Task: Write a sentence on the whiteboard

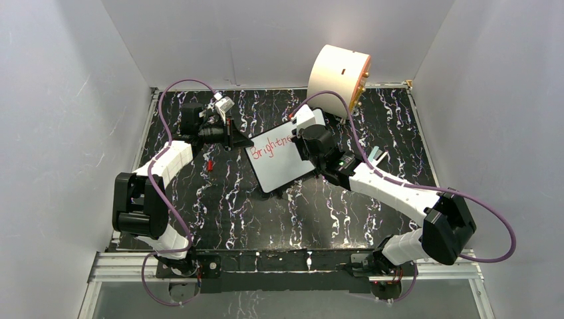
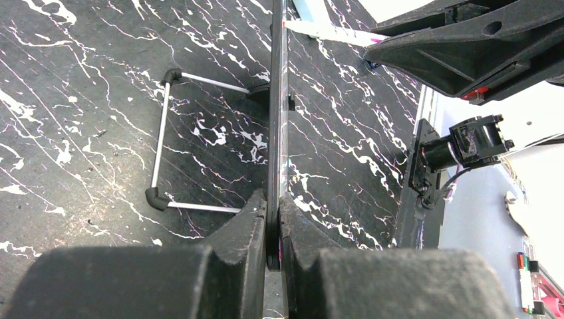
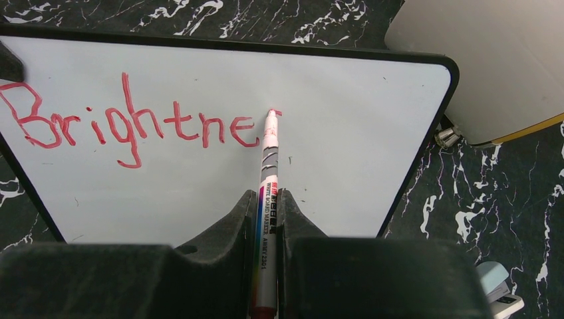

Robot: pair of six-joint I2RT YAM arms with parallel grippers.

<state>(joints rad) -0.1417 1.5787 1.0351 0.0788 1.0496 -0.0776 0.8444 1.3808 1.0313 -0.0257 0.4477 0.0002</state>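
Note:
The whiteboard [image 1: 282, 165] lies tilted mid-table, white with a thin black rim. Red letters [image 3: 133, 123] on it read "Brightne", with a short new stroke at the marker tip; they also show in the top view [image 1: 271, 143]. My left gripper [image 1: 238, 141] is shut on the board's left edge; in the left wrist view the board [image 2: 277, 100] shows edge-on between the jaws of my left gripper [image 2: 273, 222]. My right gripper [image 3: 268, 206] is shut on a white marker [image 3: 268, 173] whose red tip touches the whiteboard [image 3: 346, 126] right of the "e".
A big cream cylinder [image 1: 338, 78] lies at the back right, close to the board's far corner. A red marker cap [image 1: 209, 164] lies left of the board. A wire stand [image 2: 163, 143] sits on the black marbled table [image 1: 266, 219]. A pale blue object [image 1: 376, 154] lies beside my right arm.

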